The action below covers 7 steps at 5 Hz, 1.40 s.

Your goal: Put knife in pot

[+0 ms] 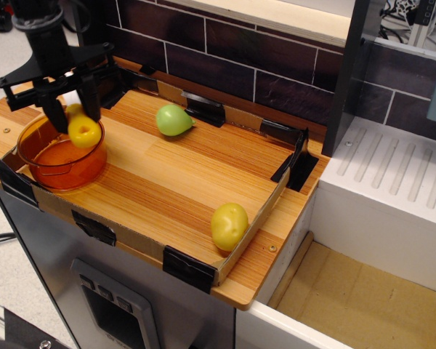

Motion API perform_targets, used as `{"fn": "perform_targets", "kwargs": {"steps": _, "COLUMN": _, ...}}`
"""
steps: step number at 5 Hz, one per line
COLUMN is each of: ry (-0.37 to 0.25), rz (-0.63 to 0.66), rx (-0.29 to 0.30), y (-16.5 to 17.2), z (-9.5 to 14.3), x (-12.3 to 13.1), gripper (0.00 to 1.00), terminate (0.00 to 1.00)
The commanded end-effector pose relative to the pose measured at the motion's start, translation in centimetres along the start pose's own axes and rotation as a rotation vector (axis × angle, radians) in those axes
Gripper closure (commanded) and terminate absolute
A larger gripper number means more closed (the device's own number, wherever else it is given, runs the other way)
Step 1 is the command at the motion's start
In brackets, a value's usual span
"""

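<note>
Orange pot [57,154]: nothing resting inside.
Knife [83,129]: yellow handle visible, over pot.
Fingers [71,115]: pinching knife.

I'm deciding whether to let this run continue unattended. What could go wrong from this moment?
1. The end effector holds the knife by one end, its yellow handle hanging over the pot near the right rim; released now, it might clip the rim and land outside.
2. The pot looks light and sits at the tray's corner; descending fingers may knock it.
3. The white blade is hidden, so grip security cannot be judged.
</note>
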<state>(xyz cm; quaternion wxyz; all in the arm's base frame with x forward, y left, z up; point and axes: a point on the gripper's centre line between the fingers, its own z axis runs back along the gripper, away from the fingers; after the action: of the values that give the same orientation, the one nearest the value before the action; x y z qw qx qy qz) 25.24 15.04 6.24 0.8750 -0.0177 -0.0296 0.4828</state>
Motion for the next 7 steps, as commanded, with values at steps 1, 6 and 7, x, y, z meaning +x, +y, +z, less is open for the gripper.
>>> {"fn": "perform_targets", "kwargs": {"steps": 1, "ry": -0.034, "rz": -0.003, "rx": 0.038, "y": 0.0, "z": -0.5, "x": 2.0, "gripper": 1.0, "terminate": 0.0}}
{"fn": "perform_targets", "kwargs": {"steps": 6, "ry": -0.018, "rz": -0.032, "rx": -0.02, "y": -0.2, "z": 1.9, "x": 2.4, "gripper": 0.0, "terminate": 0.0}}
{"fn": "perform_targets", "kwargs": {"steps": 7, "ry": -0.011, "rz": -0.035, "rx": -0.057, "y": -0.6, "z": 3.7, "x": 2.0, "gripper": 0.0, "terminate": 0.0}}
